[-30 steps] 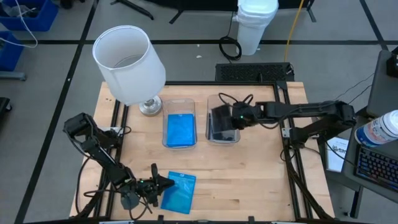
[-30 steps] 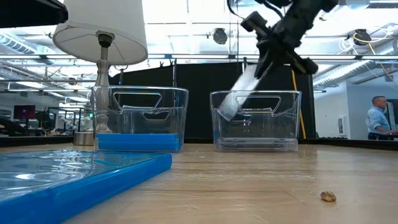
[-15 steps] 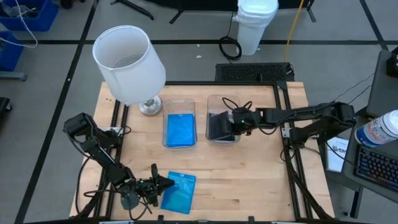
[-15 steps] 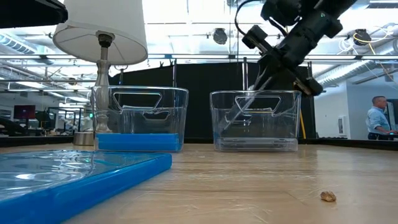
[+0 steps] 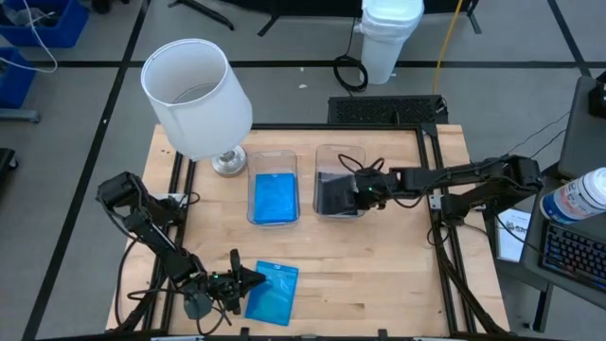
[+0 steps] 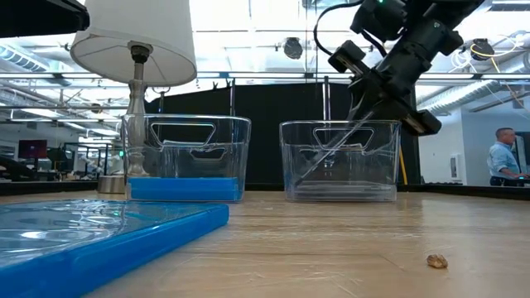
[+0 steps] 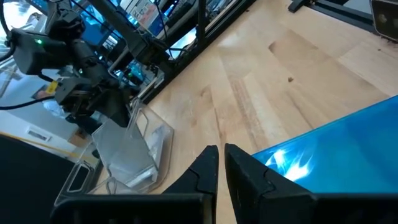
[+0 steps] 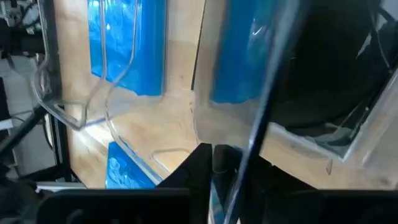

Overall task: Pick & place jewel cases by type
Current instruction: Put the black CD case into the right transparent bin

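Note:
A smoky grey jewel case (image 6: 331, 145) slants down into the clear right tub (image 5: 339, 150), its upper end at my right gripper (image 6: 368, 112), which is shut on it above the tub's rim. In the left tub (image 5: 273, 154) a blue jewel case (image 5: 275, 197) lies flat on the floor. Another blue case (image 5: 273, 294) lies flat on the table near the front edge. My left gripper (image 5: 254, 278) is shut at that case's left edge; I cannot tell whether it touches it. My right gripper holds the grey case by its upper edge (image 8: 245, 155), the fingers slanting down from the table's right side. The case tilts steeply, its lower end (image 6: 302, 170) down inside the right tub. The gripper hides how the fingers meet the edge.
A lamp with a white shade (image 5: 197, 95) stands on its round base (image 5: 228, 161) at the far left, beside the left tub. A small crumb (image 6: 436, 261) lies on the wood at the near right. A person (image 6: 501, 161) stands beyond the table.
My right gripper has gone down toward the right tub, tipping steeper and rolling. The grey case, its lower end at the tub's rim before, now reaches deeper into the tub and shows edge-on in the low view.

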{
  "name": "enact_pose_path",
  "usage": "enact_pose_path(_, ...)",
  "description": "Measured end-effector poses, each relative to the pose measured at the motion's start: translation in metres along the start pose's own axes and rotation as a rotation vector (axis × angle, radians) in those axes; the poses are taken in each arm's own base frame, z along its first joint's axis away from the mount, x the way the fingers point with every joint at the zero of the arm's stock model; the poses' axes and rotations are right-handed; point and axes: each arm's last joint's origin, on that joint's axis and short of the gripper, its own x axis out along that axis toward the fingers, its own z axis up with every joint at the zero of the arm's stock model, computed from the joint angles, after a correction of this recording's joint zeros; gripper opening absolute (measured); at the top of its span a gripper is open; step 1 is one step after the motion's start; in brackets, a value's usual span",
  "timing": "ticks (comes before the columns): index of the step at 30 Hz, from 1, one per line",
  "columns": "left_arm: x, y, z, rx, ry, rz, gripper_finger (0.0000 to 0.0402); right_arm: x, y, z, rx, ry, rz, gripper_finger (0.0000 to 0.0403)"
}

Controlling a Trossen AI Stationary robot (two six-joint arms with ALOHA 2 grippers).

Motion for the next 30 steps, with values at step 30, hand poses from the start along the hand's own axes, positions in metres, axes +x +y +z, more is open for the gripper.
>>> enact_pose_path(30,-0.005,-0.002,0.005,-0.02,-0.033,-0.008,0.0037,-0.02,-0.016,-0.012,-0.054,0.073,-0.154,0.0131)
